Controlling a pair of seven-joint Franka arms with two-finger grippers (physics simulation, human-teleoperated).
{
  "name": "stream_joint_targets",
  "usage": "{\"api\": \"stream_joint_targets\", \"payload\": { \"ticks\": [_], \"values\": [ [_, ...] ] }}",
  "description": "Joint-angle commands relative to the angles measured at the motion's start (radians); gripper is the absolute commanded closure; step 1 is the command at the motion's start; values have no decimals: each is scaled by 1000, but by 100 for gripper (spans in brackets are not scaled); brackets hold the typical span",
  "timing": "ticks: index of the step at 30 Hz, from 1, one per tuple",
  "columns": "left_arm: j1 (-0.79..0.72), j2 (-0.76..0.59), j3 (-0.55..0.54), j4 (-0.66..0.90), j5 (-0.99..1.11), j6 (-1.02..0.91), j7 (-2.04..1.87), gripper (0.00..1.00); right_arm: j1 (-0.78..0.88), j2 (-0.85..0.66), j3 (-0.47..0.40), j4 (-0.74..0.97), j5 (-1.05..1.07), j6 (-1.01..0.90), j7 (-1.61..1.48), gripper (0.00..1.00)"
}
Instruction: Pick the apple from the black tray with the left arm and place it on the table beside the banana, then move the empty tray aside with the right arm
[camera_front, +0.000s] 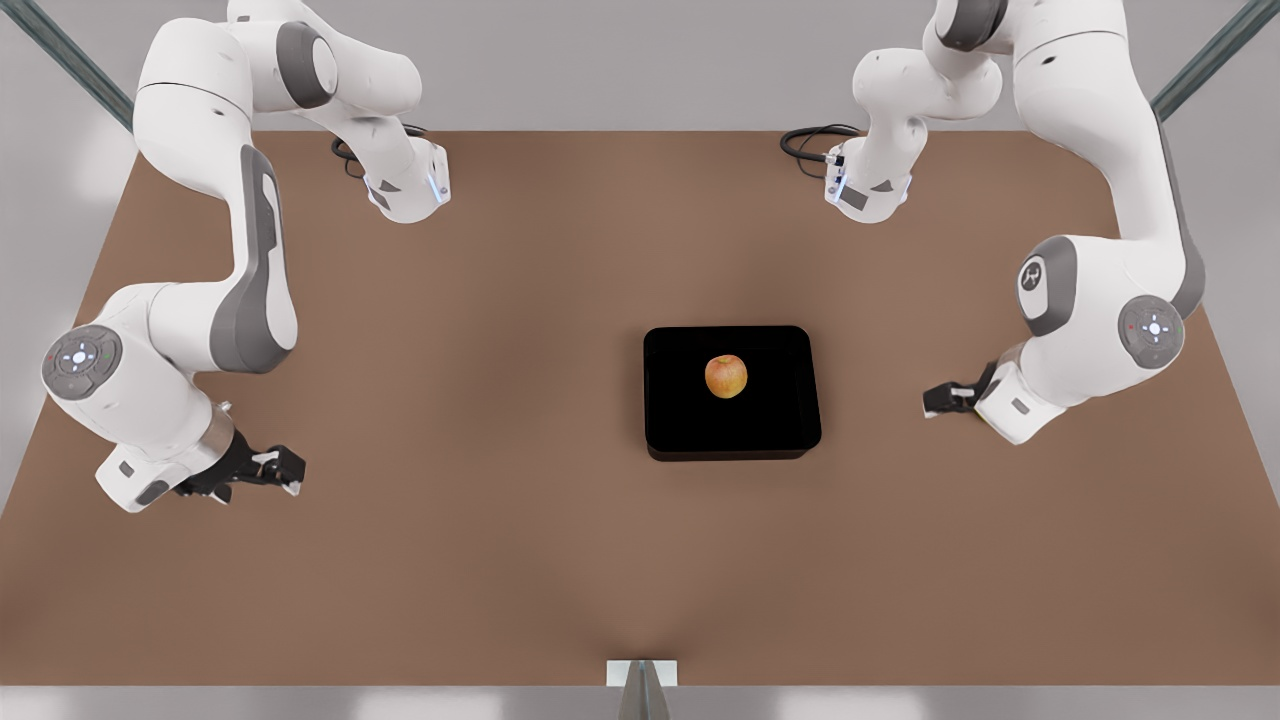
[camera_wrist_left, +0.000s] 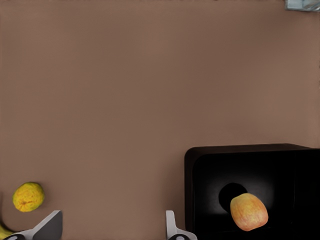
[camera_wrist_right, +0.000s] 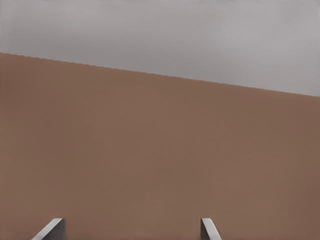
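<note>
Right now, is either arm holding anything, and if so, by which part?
Nothing is held. The left pincer is open over bare table, short of the tray with the apple. The right pincer is also open and empty.

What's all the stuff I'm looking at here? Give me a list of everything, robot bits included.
table: one, matte brown, under everything
black tray: one, glossy black, on the table right of centre in the front view
apple: one, yellow-orange with a red blush, in the tray
round fruit: one, dull yellow-orange, on the table apart from the tray
banana: one, yellow, just a tip visible beside the round fruit
cables: two, black, at the table's far edge
left gripper: one, black fingers open, close to the tray on the front view's right
right gripper: one, black fingers open, waiting on the front view's left
</note>
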Motion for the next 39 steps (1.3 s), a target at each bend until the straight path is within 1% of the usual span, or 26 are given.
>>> {"api": "stream_joint_targets", "payload": {
  "ticks": [1,2,3,4,5,7,8,9,10,12,13,15,21,23,24,25,30,34,39],
  "values": [
    [-1,0,-1,-1,0,59,36,0,0,-1,1,1,1,39,-49,0],
    [-29,0,0,13,0,59,38,0,0,-1,1,1,1,39,-49,0],
    [-75,27,-1,73,2,51,28,0,0,0,1,1,1,39,-49,0],
    [-174,32,-3,76,-9,51,-200,0,0,0,1,1,1,39,-49,0],
    [-262,32,-3,87,-5,57,-349,0,1,8,2,7,1,39,-49,0],
    [-363,78,-8,130,134,62,-429,0,1,17,4,22,1,39,-49,0],
    [-383,66,-8,90,88,48,-435,0,1,17,4,22,0,39,-50,0],
    [-446,75,-11,84,84,-6,-534,0,1,17,2,22,-2,39,-50,0],
    [-474,78,-14,47,83,2,-625,0,1,17,2,21,-3,38,-50,0],
    [-469,78,-12,-48,84,51,-625,0,0,17,2,22,-3,38,-50,0],
    [-468,84,-12,-97,72,135,-628,0,0,17,2,22,-3,38,-50,0],
    [-468,141,-12,-102,28,227,-668,0,0,17,2,21,-3,38,-50,0],
    [-488,263,-12,-100,-11,381,-723,0,0,17,2,21,-3,38,-50,0],
    [-520,268,-12,-149,35,428,-728,0,0,17,2,21,-3,38,-49,0],
    [-521,253,-12,-211,38,504,-755,0,0,17,2,21,-3,39,-49,0],
    [-547,260,-12,-220,40,524,-777,0,0,17,2,22,-3,38,-49,0],
    [-563,259,-11,-254,42,539,-798,0,1,17,2,21,-5,38,-49,0],
    [-560,230,-4,-303,150,539,-788,0,3,17,2,21,-8,36,-49,0],
    [-563,228,-6,-343,164,585,-798,0,3,17,4,21,-8,36,-49,0]
  ]
}}
